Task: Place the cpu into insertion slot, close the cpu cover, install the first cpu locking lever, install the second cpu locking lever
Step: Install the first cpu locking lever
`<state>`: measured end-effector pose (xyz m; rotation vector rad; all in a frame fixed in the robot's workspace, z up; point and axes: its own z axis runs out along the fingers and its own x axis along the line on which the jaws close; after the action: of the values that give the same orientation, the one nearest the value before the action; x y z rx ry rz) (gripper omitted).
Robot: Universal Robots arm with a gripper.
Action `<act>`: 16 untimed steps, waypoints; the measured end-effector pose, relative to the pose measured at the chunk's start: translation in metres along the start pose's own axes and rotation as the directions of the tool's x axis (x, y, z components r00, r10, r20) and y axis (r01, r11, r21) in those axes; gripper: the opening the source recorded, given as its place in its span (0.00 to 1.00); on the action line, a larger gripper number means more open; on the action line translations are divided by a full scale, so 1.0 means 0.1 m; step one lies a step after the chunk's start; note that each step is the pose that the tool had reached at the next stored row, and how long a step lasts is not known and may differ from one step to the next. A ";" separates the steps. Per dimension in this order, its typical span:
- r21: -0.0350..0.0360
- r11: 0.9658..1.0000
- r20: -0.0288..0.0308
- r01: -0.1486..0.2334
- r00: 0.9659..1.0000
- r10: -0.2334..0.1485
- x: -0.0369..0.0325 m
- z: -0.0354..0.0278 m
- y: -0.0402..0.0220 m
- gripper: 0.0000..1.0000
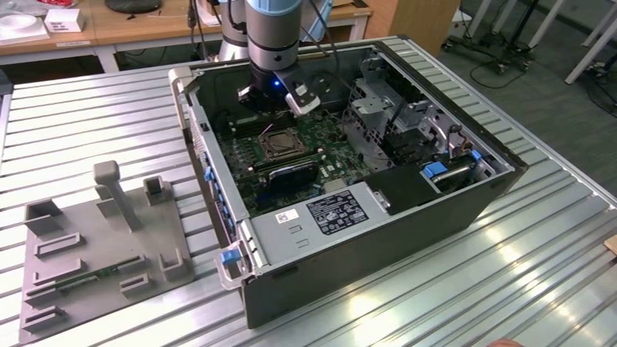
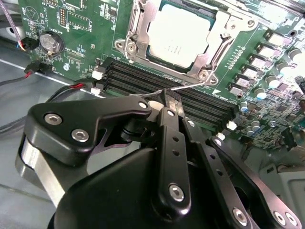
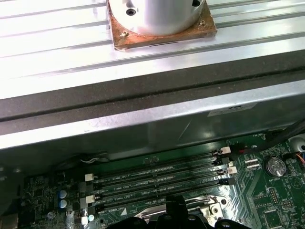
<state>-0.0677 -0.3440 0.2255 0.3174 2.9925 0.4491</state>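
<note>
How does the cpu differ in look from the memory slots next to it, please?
The cpu is square with a pale silvery top; the memory slots are long, narrow and black. The cpu is one piece framed by the silvery cpu cover; the memory slots lie in several parallel rows. Both sit flat on the green circuit board.

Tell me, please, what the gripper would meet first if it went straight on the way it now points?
Probably the thin wire locking lever, which lies at the tip of the gripper; the black memory slots lie behind it. Depth is unclear, so they may be touching.
</note>
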 end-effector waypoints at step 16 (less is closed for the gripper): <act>-0.002 0.998 0.018 -0.064 0.998 0.064 0.001 0.004 -0.001 0.11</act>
<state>-0.0677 -0.3439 0.2250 0.4152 2.9710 0.4520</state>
